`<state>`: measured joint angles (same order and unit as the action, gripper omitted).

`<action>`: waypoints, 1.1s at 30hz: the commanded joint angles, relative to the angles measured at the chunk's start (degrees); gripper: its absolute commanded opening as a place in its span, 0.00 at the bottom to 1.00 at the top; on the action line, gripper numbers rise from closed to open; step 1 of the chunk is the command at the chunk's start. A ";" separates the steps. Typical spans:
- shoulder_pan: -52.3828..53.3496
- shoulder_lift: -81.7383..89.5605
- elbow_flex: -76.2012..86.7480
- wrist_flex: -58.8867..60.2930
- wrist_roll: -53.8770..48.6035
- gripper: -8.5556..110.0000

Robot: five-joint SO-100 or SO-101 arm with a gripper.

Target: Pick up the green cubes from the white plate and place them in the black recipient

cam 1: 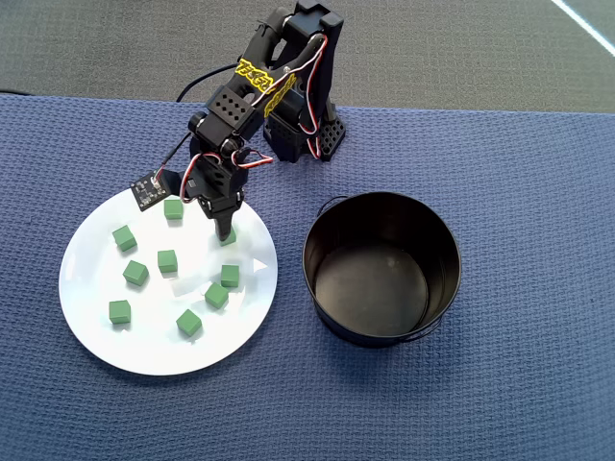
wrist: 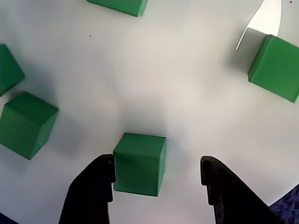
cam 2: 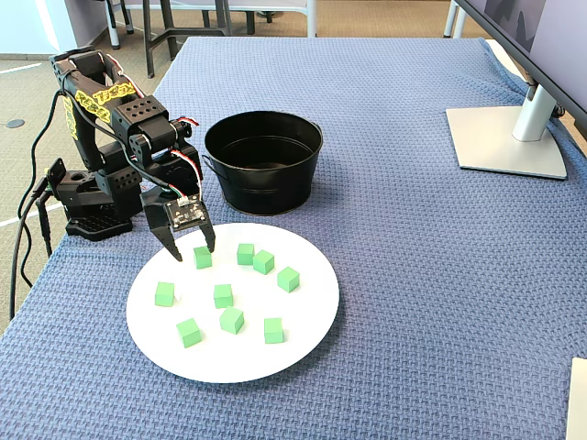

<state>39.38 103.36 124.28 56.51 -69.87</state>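
Several small green cubes lie scattered on the white plate [cam 1: 86,279] [cam 2: 307,307]. My gripper [cam 1: 225,232] [cam 2: 194,252] is down at the plate's edge nearest the arm, open. One green cube [wrist: 139,163] [cam 2: 203,258] stands on the plate between the jaws. In the wrist view my gripper [wrist: 157,164] has its left finger [wrist: 91,191] touching the cube's side and its right finger [wrist: 224,196] well apart from it. Other cubes [wrist: 25,123] [wrist: 276,67] lie further out on the plate [wrist: 163,70]. The black recipient [cam 1: 370,279] [cam 2: 263,179] stands beside the plate with nothing inside.
A blue woven cloth [cam 1: 500,384] covers the table. The arm's base [cam 1: 307,134] [cam 2: 87,197] sits at the cloth's edge behind the plate. A monitor stand [cam 2: 504,137] is at the right in the fixed view. The tin has thin wire handles.
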 commanded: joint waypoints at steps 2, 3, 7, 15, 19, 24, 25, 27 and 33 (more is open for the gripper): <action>-0.97 -0.35 0.18 -1.41 -1.76 0.23; -1.14 -0.35 0.09 -1.67 -1.76 0.23; -1.85 -0.35 0.26 -2.46 -1.41 0.23; -2.20 -2.20 1.41 -5.01 -1.32 0.22; -2.29 -3.16 2.46 -7.12 -1.49 0.21; -2.64 -4.31 3.16 -8.96 -1.14 0.16; -2.64 -4.48 3.16 -9.05 -1.14 0.14; -2.64 -4.48 3.16 -9.23 -0.62 0.09; -2.99 -4.13 1.49 -8.00 3.87 0.07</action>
<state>37.35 98.61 127.62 47.99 -68.91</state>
